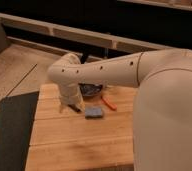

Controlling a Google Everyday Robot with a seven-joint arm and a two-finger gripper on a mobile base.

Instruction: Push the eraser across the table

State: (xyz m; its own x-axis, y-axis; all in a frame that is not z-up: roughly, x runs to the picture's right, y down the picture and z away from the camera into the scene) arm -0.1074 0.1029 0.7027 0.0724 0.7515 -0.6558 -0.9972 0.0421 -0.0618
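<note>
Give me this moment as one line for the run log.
claw down, well above table | eraser dark sliver at claw tip in view, contact unclear | blue-grey pad beside it | bowl, orange stick behind

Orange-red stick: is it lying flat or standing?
Flat: the orange-red stick lies on the light wooden plank table, full length showing. The gripper hangs well above the table.

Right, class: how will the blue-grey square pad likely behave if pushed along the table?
The blue-grey pad lies flat on the table, so it should slide, not roll or tip. It looks thin, so probably light, perhaps floppy when lifted. Plank seams may snag its edge. The gripper hangs just left of it in the view.
</note>
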